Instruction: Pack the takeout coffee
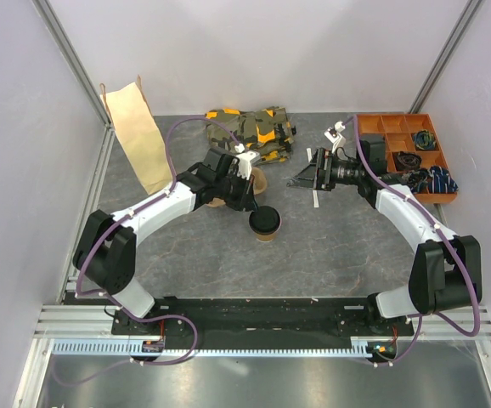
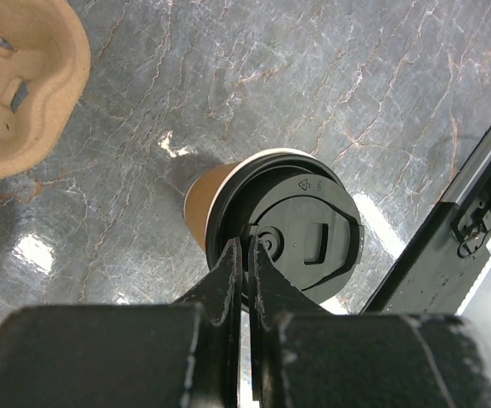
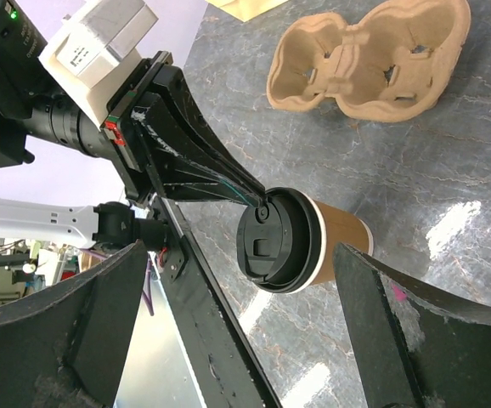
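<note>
2 white-shelled arms [image 1: 156,208] with black joints, looping purple cables [image 1: 171,144] and tapered black fingers [image 2: 228,276].

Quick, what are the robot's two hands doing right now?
Left gripper: closed, tips on the lid.
Right gripper: open, holding nothing.

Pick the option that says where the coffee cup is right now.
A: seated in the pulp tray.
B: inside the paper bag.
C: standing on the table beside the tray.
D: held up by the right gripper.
C: the coffee cup stands on the table, apart from the pulp tray, whose two holes are empty; the paper bag is off at the far left, and the open right gripper holds nothing.
</note>
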Motion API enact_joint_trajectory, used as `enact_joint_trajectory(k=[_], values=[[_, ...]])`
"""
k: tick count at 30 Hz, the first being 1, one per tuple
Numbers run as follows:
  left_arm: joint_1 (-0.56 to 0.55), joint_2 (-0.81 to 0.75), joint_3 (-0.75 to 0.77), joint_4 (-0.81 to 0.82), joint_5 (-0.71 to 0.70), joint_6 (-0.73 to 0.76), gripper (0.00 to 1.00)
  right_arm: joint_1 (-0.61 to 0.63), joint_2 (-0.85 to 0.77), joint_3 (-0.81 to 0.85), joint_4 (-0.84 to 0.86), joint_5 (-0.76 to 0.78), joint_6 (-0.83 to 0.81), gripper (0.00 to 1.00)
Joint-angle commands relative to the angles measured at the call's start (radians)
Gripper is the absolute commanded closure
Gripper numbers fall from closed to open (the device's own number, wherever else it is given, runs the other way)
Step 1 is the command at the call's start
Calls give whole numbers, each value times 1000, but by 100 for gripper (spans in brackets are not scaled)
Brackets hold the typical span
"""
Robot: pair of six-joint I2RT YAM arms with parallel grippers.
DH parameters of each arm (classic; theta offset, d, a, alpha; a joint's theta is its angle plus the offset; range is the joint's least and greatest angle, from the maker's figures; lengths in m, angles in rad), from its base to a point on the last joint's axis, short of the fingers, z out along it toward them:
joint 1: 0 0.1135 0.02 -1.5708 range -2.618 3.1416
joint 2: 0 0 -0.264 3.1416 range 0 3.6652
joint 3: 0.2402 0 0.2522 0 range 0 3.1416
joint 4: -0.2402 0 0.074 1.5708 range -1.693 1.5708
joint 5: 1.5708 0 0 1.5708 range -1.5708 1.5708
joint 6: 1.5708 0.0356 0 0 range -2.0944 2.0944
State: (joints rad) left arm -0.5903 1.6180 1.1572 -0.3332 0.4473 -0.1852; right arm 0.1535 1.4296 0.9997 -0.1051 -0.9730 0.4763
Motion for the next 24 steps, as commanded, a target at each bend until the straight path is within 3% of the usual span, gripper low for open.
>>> enact_joint_trajectory(k=[1,24], values=[[3,5,16,45,16,-34,98,4,-6,0,42,-32,2,2],[1,25,64,28,11,-16,98,21,9,4,39,-49,1,2]])
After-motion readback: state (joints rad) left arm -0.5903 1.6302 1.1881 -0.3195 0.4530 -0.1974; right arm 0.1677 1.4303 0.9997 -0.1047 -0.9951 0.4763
